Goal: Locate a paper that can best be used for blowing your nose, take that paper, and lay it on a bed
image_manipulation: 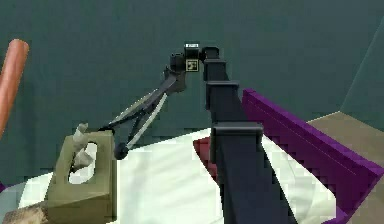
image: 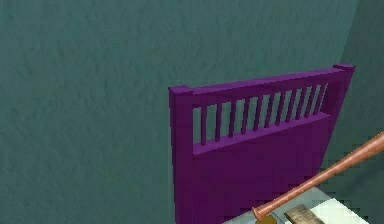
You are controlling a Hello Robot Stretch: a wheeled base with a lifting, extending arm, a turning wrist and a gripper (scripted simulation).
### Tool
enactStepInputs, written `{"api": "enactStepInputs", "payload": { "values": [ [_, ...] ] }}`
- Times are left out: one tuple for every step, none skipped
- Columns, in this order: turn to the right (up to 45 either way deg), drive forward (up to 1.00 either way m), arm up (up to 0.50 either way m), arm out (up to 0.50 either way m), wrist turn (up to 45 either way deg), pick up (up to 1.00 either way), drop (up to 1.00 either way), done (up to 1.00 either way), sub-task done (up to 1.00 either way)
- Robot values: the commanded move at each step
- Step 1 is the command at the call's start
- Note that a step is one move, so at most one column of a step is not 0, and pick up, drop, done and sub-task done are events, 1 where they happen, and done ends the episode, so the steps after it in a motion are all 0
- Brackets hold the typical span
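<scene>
Claw (image_manipulation: pixel 121 149) ends at the tissue box (image_manipulation: pixel 85 180); whether it holds anything is unclear.

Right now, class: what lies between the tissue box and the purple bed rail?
In the arm side view, white bedding separates tissue box and purple rail, crossed by the dark arm.

Dark teal walls (image: pixel 90 90) rise behind a purple bed frame (image: pixel 250 165) with a slatted end.
</scene>
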Motion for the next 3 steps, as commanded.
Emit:
{"api": "enactStepInputs", "payload": {
  "values": [
    [0.0,0.00,0.00,0.00,45.0,0.00,0.00,0.00,0.00],
    [0.0,0.00,0.00,0.00,45.0,0.00,0.00,0.00,0.00],
    [0.0,0.00,0.00,0.00,36.0,0.00,0.00,0.00,0.00]
  ]
}}
